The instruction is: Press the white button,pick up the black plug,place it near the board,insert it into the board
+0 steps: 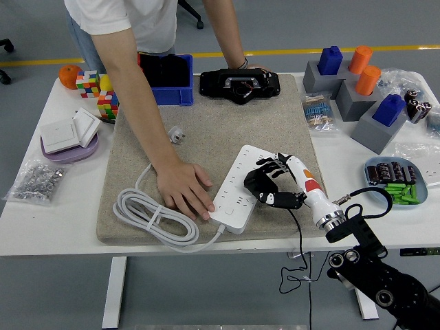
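Observation:
A white power strip [236, 180] lies on the grey felt mat [220, 130], running from the mat's middle down to its front edge. My right hand [272, 181] is curled around the black plug [255, 185] and holds it at the strip's right edge, touching or just above the sockets. The plug's black cable [300, 237] hangs over the table's front edge. A person's hand [184, 190] rests flat on the mat and presses against the strip's left side near its front end. My left arm is out of view.
The strip's white cable [148, 210] lies coiled at the mat's front left, with its white plug [177, 135] further back. A blue bin [167, 79] and a black device [239, 84] stand at the back. Grey blocks [357, 96] and a battery tray [395, 182] are on the right.

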`<act>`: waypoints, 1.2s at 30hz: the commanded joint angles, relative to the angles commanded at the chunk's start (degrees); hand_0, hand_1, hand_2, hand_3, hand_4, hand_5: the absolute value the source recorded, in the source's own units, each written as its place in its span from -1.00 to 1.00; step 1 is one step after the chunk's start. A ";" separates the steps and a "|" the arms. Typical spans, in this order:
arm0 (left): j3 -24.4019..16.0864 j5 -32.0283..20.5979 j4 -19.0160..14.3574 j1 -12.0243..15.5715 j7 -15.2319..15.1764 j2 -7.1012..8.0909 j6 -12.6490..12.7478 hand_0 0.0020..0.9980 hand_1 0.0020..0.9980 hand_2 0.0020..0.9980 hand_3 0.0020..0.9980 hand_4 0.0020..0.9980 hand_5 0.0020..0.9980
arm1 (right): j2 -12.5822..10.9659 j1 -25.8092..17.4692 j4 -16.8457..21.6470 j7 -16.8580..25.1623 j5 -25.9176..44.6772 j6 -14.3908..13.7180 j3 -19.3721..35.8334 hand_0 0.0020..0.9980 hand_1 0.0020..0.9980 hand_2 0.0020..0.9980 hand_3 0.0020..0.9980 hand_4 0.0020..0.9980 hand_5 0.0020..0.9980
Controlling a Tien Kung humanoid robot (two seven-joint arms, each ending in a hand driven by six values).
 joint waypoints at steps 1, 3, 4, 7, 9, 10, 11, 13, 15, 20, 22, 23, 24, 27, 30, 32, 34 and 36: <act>-0.02 -0.01 0.00 0.01 -0.01 -0.01 0.01 0.42 0.33 0.18 0.36 0.30 -0.43 | 0.00 -0.01 0.02 0.01 0.00 0.01 -0.07 -0.04 0.02 0.05 0.15 0.78 -1.00; -0.07 -0.06 0.00 0.04 -0.01 -0.04 0.02 0.42 0.33 0.18 0.36 0.30 -0.43 | -0.01 -0.02 0.08 0.09 0.09 0.03 -0.27 -0.04 0.02 0.05 0.15 0.78 -1.00; -0.07 -0.10 0.00 0.06 -0.01 -0.04 0.03 0.42 0.33 0.18 0.36 0.30 -0.43 | -0.01 -0.02 0.09 0.15 0.12 0.00 -0.35 -0.04 0.02 0.05 0.15 0.78 -1.00; -0.07 -0.16 0.00 0.04 -0.02 -0.04 0.04 0.42 0.33 0.18 0.37 0.30 -0.43 | 0.07 0.03 0.04 0.30 0.03 -0.07 -0.37 -0.04 0.01 0.04 0.15 0.78 -1.00; -0.08 -0.14 0.00 -0.03 -0.04 -0.05 0.05 0.42 0.33 0.18 0.37 0.30 -0.43 | 0.10 0.12 0.02 0.39 -0.07 -0.16 -0.18 -0.04 0.01 0.04 0.15 0.78 -1.00; -0.07 -0.17 0.00 -0.04 -0.06 -0.04 0.05 0.42 0.33 0.18 0.37 0.30 -0.43 | 0.09 0.15 -0.02 0.44 -0.10 -0.21 -0.11 -0.04 0.01 0.04 0.15 0.78 -1.00; -0.11 -0.15 0.00 -0.06 -0.06 -0.04 0.06 0.42 0.33 0.18 0.37 0.30 -0.43 | 0.07 0.19 -0.11 0.56 -0.07 -0.32 -0.04 -0.04 0.01 0.04 0.15 0.78 -1.00; -0.13 -0.14 0.00 -0.08 -0.07 -0.03 0.06 0.42 0.33 0.18 0.37 0.30 -0.43 | 0.08 0.24 -0.33 0.78 -0.02 -0.52 0.11 -0.05 0.00 0.04 0.15 0.77 -1.00; -0.12 -0.16 0.00 -0.09 -0.09 -0.05 0.06 0.42 0.33 0.18 0.37 0.30 -0.43 | 0.12 0.27 -0.61 1.06 -0.12 -0.83 0.30 -0.05 0.00 0.04 0.15 0.77 -1.00; -0.20 -0.13 0.00 -0.10 -0.09 -0.08 0.07 0.42 0.33 0.18 0.37 0.30 -0.43 | 0.16 0.29 -0.82 1.28 -0.92 -1.17 0.73 -0.05 0.00 0.03 0.14 0.74 -1.00; -0.23 -0.09 0.00 -0.10 -0.11 -0.09 0.07 0.42 0.33 0.18 0.37 0.30 -0.43 | 0.10 0.27 -0.77 1.08 -1.06 -0.98 0.73 -0.05 0.00 0.03 0.14 0.74 -1.00; -0.24 -0.09 0.00 -0.11 -0.11 -0.10 0.06 0.42 0.33 0.18 0.37 0.30 -0.43 | 0.06 0.24 -0.68 0.99 -1.04 -0.87 0.65 -0.05 0.00 0.03 0.14 0.74 -1.00; -0.26 -0.08 0.00 -0.11 -0.11 -0.10 0.06 0.42 0.33 0.18 0.37 0.30 -0.43 | 0.04 0.22 -0.59 0.92 -1.03 -0.78 0.56 -0.05 0.00 0.03 0.14 0.74 -1.00; -0.28 -0.07 0.00 -0.14 -0.10 -0.11 0.05 0.42 0.33 0.18 0.37 0.30 -0.43 | 0.05 0.21 -0.38 0.80 -0.94 -0.56 0.31 -0.06 0.00 0.04 0.15 0.71 -1.00; -0.30 0.02 0.00 -0.16 -0.11 -0.12 0.04 0.42 0.33 0.18 0.37 0.30 -0.43 | 0.11 0.19 -0.18 0.79 -0.95 -0.46 0.03 -0.06 0.00 0.04 0.15 0.71 -1.00; -0.32 0.02 0.00 -0.15 -0.11 -0.13 0.04 0.42 0.33 0.18 0.37 0.30 -0.43 | 0.12 0.20 -0.20 0.77 -0.95 -0.43 -0.03 -0.06 0.00 0.04 0.15 0.70 -1.00; -0.31 -0.09 0.00 -0.15 -0.13 -0.14 0.05 0.42 0.33 0.18 0.37 0.30 -0.43 | 0.10 0.23 -0.25 0.77 -0.91 -0.40 -0.05 -0.06 0.00 0.04 0.15 0.70 -1.00; -0.27 -0.28 0.00 -0.16 -0.16 -0.13 0.08 0.42 0.33 0.18 0.37 0.30 -0.43 | 0.07 0.26 -0.27 0.75 -0.86 -0.38 -0.05 -0.06 0.00 0.04 0.15 0.70 -1.00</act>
